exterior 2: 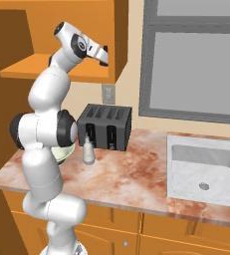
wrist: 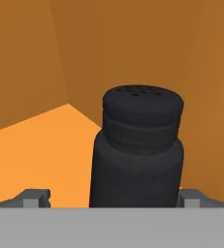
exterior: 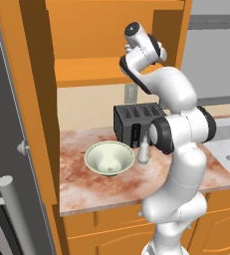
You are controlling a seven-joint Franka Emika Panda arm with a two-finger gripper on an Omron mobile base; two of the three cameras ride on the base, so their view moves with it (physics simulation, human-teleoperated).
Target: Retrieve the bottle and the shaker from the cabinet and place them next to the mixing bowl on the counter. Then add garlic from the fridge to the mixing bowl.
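Hand view: one black shaker (wrist: pixel 136 145), upright on the orange floor of the cabinet (wrist: pixel 31 145), close before the camera. Perforated cap on top, ribbed collar below it, wider body beneath. The two grey fingertips (wrist: pixel 33 197) stand at either side of its base, spread wide and apart from its walls; the jaws are released, holding nothing. Behind the shaker, the cabinet's back wall and a side wall meet in a corner.

Left base view: white arm reaching up into the open orange cabinet (exterior: pixel 106 69) above the counter (exterior: pixel 86 184). On the counter: one pale green mixing bowl (exterior: pixel 109 158), empty as far as can be seen; one small white bottle (exterior: pixel 144 151), upright, just beside the bowl's right rim; one black toaster (exterior: pixel 136 122) behind both, against the wall. A steel sink (exterior: pixel 228 149) lies to the right. A dark door with a grey handle fills the left edge.

Right base view: the gripper (exterior 2: pixel 102 54) sits at the cabinet opening, level with its shelf. The bottle (exterior 2: pixel 88 152) stands in front of the toaster (exterior 2: pixel 105 126); the bowl is mostly hidden behind the arm. The sink (exterior 2: pixel 206 169) sits below a grey-framed window (exterior 2: pixel 196 60).
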